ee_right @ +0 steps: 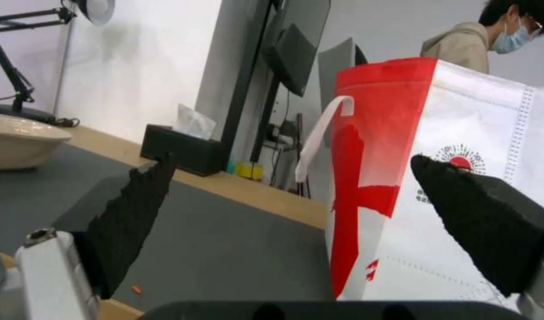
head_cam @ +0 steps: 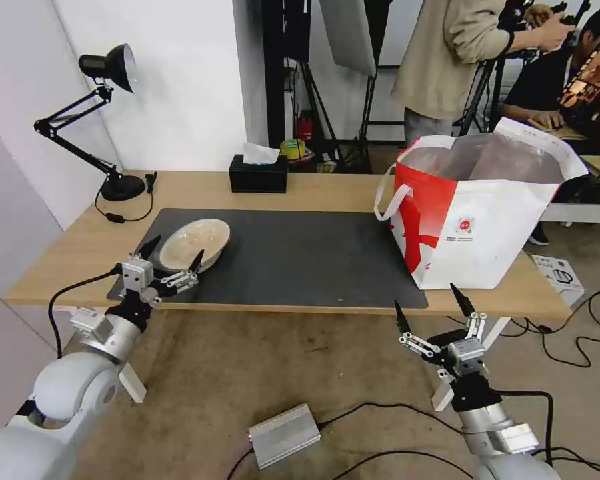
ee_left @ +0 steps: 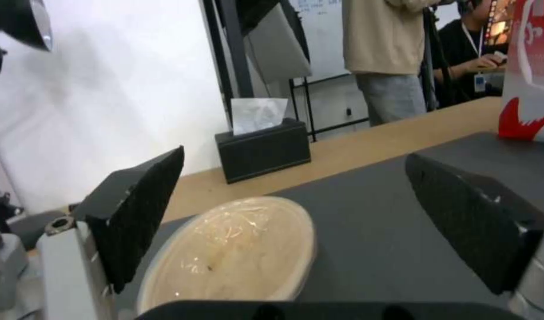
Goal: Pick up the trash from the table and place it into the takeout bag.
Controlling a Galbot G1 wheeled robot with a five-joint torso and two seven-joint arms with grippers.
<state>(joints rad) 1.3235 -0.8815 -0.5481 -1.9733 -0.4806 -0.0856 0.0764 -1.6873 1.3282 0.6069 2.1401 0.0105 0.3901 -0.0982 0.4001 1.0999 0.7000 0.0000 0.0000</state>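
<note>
Head view: one piece of trash left on the table, a shallow beige bowl at the mat's left end; I judge the rest bagged, the takeout bag's inside being hidden. Left gripper spread, straddling the bowl's near rim. Right gripper spread, idle below the table edge.

Left wrist view: bowl between the fingers, glossy, film-lined, empty, not gripped.

Right wrist view: bag upright, close ahead.

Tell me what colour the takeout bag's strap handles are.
White. The takeout bag strap handles show best in the right wrist view.
</note>
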